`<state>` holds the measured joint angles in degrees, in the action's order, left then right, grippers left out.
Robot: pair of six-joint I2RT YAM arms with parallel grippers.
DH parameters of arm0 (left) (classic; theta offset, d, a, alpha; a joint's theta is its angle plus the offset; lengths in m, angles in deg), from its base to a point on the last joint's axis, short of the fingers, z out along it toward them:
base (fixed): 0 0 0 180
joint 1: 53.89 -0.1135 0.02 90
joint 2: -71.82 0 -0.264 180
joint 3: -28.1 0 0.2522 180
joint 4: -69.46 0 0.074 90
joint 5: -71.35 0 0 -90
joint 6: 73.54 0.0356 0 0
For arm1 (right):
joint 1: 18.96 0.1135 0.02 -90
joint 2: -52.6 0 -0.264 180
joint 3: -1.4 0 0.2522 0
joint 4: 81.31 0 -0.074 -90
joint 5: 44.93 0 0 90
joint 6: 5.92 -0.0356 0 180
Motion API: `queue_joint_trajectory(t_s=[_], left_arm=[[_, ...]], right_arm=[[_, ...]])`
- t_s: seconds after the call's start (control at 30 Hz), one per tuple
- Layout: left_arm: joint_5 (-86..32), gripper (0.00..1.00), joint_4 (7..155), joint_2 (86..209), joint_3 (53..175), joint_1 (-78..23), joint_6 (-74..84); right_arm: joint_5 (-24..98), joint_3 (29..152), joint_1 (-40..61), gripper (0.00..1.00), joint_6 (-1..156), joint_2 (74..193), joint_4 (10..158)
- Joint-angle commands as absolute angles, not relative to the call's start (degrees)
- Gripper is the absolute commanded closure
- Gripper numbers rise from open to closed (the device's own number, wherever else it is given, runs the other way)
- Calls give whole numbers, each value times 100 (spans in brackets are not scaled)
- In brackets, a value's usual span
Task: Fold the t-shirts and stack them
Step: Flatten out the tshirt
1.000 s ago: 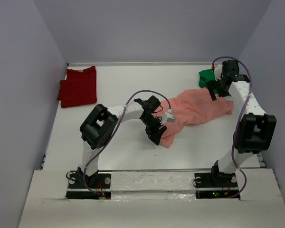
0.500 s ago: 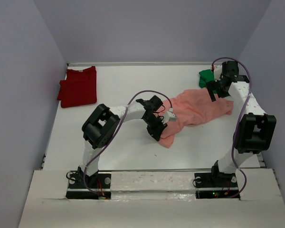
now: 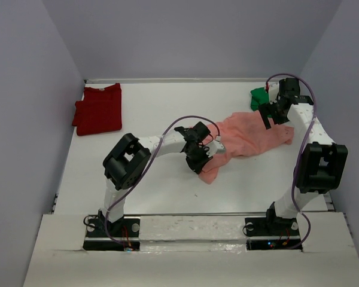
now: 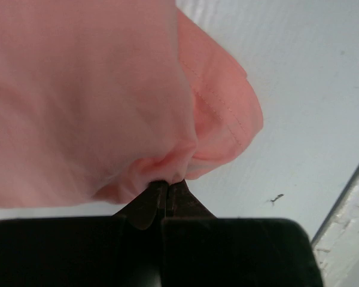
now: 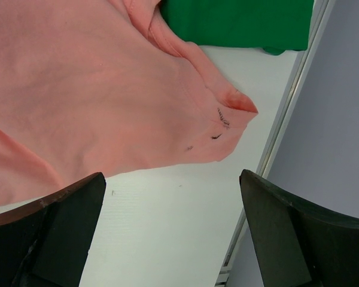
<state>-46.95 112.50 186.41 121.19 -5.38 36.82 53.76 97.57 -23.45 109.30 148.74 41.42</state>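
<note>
A crumpled salmon-pink t-shirt [image 3: 245,134] lies across the middle right of the white table [image 3: 155,104]. My left gripper [image 3: 204,158] is at its near-left end, and in the left wrist view this gripper [image 4: 166,183] is shut on a bunched fold of the pink cloth [image 4: 78,101]. My right gripper [image 3: 269,116] hangs open over the shirt's far-right corner [image 5: 90,89]; its fingers [image 5: 172,176] hold nothing. A bright green t-shirt [image 3: 259,97] [image 5: 239,21] lies bunched at the back right. A dark red t-shirt [image 3: 99,109] lies folded at the back left.
Grey walls close in the table on the left, back and right. The table's right rail [image 5: 284,140] runs close beside my right gripper. Both arm bases sit at the near edge.
My left gripper has closed on the pink shirt's near-left end and shifted slightly towards the back. The right arm has stayed still and open.
</note>
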Motion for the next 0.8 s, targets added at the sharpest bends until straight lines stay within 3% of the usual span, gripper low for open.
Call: queue_joint_trajectory(t_s=[0.0,0.23,0.77], left_arm=[[-3230,100,11073,17950,12008,-529,3632],[-1280,100,11021,17317,11780,-555,3711],[1096,100,11108,16683,11639,-1021,4238]], right_arm=[[5237,9848,-2371,1,10887,14779,4177],[5228,10067,-2371,1,10904,14796,4028],[5105,10059,-2371,1,10904,14726,3861]])
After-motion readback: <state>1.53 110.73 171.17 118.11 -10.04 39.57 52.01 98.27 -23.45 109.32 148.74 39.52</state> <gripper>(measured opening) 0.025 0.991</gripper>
